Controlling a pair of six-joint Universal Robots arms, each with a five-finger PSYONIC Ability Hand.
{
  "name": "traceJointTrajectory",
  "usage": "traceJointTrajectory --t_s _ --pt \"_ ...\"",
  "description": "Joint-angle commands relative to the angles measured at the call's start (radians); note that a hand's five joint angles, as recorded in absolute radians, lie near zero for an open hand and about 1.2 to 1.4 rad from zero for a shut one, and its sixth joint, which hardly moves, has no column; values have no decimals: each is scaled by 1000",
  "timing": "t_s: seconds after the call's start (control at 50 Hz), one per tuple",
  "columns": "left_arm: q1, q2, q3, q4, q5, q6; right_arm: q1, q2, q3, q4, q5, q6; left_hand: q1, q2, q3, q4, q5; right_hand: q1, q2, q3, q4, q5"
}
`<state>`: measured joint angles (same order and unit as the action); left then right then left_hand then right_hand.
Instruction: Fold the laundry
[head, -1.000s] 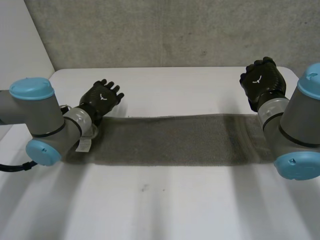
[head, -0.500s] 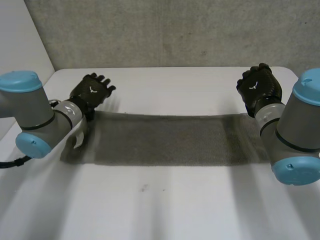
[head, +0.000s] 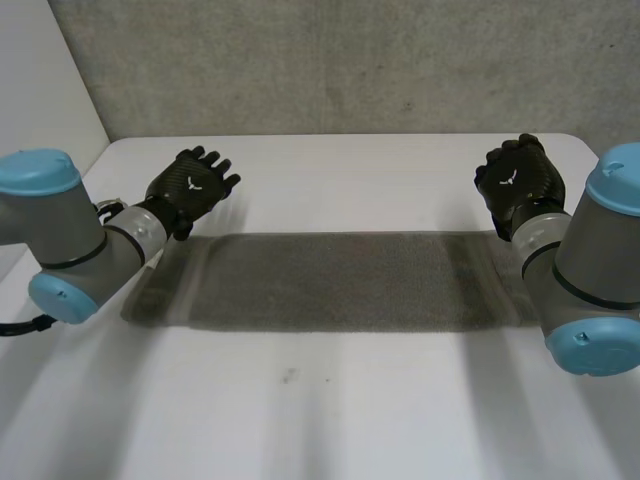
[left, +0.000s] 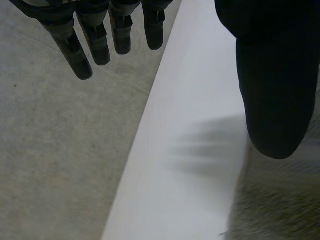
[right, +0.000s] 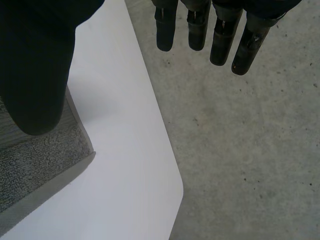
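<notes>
Your left hand (head: 195, 186) hangs over the far left of the table (head: 320, 420), just past the back edge of the towel (head: 340, 282) near its left end and clear of it. In its wrist view the fingers (left: 75, 52) are straight, the thumb is spread wide, and it holds nothing. The towel is a grey strip, folded long, lying flat across the middle of the table from left to right. Each end reaches one of the forearms. Your right hand (head: 520, 180) hangs over the far right corner, just past the towel's back edge near its right end. Its fingers (right: 220, 40) are straight too, the thumb is apart, and it is empty. The towel's folded corner lies by that thumb, near the table's rounded corner. Grey floor (right: 250, 150) shows beyond the table edge.
</notes>
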<state>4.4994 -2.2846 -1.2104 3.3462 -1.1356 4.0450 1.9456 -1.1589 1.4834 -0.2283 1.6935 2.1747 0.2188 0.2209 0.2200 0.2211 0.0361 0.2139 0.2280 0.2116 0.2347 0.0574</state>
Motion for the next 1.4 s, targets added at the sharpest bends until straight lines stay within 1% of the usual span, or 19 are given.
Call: traceJointTrajectory --t_s 0.02,0.04,0.08,0.14,0.18,0.2,0.24,0.3,0.34,0.4,0.48,0.72,0.86,1.0,1.04,1.06,1.1,1.14,1.4 --pt "-3 121 -52 -115 -10 -271 -4 -4 3 7 -5 37 53 51 52 51 61 -39 -53 -37 -60 -57" --pt "-3 122 -52 -116 -10 -271 -5 -5 3 21 -15 65 53 51 52 51 62 -39 -53 -37 -60 -57" --pt "-2 200 -95 -135 -16 -430 -13 -7 3 41 -34 97 56 54 55 54 65 -39 -53 -37 -60 -57" --pt "-2 243 -123 -137 -18 -506 -63 -21 2 107 -87 195 56 54 55 54 65 -39 -53 -37 -60 -57" --pt "-3 318 -173 -134 -39 -639 -91 -31 2 147 -121 257 56 54 55 54 65 -39 -53 -37 -60 -57" --pt "-3 318 -173 -134 -39 -640 -112 -42 3 186 -156 319 56 54 55 54 65 -39 -53 -37 -60 -57" --pt "-14 378 -224 -134 -122 -747 -131 -48 3 224 -190 379 56 54 55 54 65 -39 -53 -37 -60 -57" --pt "-17 407 -251 -132 -178 -784 -161 -53 5 291 -250 468 56 54 55 54 65 -39 -53 -37 -60 -57" --pt "-37 460 -306 -132 -271 -814 -185 -53 8 320 -273 496 53 51 52 51 62 -39 -53 -37 -60 -57" --pt "-71 499 -354 -125 -341 -814 -234 -56 32 374 -304 514 45 43 44 42 53 -39 -53 -37 -60 -57" --pt "-92 520 -402 -102 -380 -822 -289 -62 89 391 -331 510 39 37 38 36 47 -39 -53 -37 -60 -57" --pt "-123 545 -581 128 -391 -813 -335 -42 222 204 -342 404 9 7 8 7 18 6 -8 8 -15 -12" --pt "-126 542 -597 153 -391 -813 -356 10 236 100 -351 402 9 7 8 7 18 296 282 299 276 278" --pt "-126 541 -597 154 -391 -811 -376 44 236 84 -353 369 4 1 2 1 12 361 347 364 341 343" --pt "-126 537 -597 154 -389 -813 -385 50 236 84 -356 346 4 1 2 1 12 592 578 594 571 574" --pt "-126 537 -597 154 -389 -813 -385 50 236 84 -356 346 4 1 2 1 12 593 579 596 573 575" --pt "-126 534 -595 154 -389 -813 -396 50 235 84 -370 335 1 -2 -1 -2 9 1064 1050 1066 1043 1046" --pt "-126 534 -595 154 -389 -811 -404 50 235 84 -382 333 1 -2 -1 -2 9 1181 1167 1183 1160 1163" --pt "-124 541 -598 154 -391 -813 -510 48 198 84 -379 241 -8 -10 -9 -11 0 1182 1168 1185 1162 1164"
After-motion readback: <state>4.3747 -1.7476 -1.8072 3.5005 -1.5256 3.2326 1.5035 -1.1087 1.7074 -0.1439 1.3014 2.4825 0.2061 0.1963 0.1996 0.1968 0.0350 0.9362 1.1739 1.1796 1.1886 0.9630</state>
